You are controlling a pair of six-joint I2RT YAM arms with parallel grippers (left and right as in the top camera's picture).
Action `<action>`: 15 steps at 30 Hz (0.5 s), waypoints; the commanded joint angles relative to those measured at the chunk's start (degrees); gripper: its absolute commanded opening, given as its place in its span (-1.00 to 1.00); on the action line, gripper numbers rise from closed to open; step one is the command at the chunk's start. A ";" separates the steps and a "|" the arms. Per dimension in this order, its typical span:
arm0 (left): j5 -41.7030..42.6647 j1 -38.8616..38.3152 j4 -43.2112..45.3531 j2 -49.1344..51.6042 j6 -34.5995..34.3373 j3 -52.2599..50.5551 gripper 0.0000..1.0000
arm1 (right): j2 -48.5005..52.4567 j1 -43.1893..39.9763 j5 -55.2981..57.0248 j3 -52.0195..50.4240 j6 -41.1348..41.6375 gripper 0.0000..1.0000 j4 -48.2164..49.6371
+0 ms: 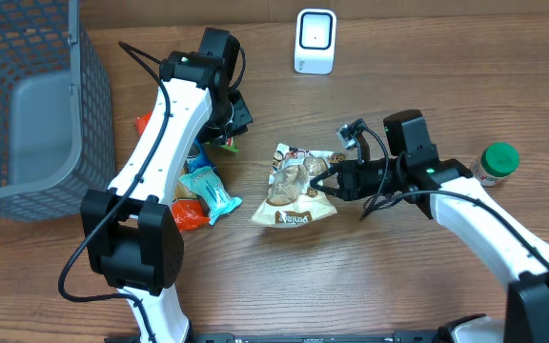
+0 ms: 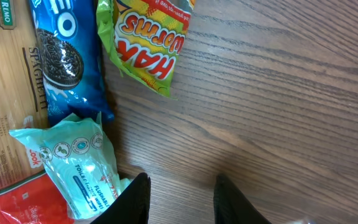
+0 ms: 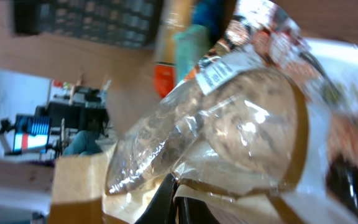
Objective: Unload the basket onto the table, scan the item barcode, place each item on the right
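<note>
1. The clear-windowed snack bag (image 1: 294, 186) is seen at the centre of the overhead frame, lifted at its right edge off the wooden table (image 1: 370, 276).
2. That edge is pinched by the right gripper (image 1: 324, 178), whose jaws are closed on the bag.
3. A white scanner (image 1: 315, 41) is stood at the top centre, well apart from the bag.
4. The left gripper (image 2: 182, 198) is held left of centre with its fingers apart; only bare wood is seen between them.
5. Beside it, a gummy worms bag (image 2: 148, 37), an Oreo pack (image 2: 67, 56), a spaghetti pack (image 2: 5, 93) and a teal pack (image 2: 79, 162) are laid.
6. A grey basket (image 1: 89, 105) is placed at upper left and a green-lidded jar (image 1: 496, 162) at the right edge.
</note>
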 commanded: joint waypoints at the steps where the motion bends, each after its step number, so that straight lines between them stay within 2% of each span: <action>1: -1.16 0.31 -0.15 -1.44 1.14 0.55 -0.46 | -5.14 -0.17 -5.86 2.93 -6.12 -0.93 0.46; 15: -1.14 0.31 -0.15 -1.44 1.11 0.55 -0.46 | -18.51 -2.80 -6.69 2.95 -8.98 -0.93 -0.11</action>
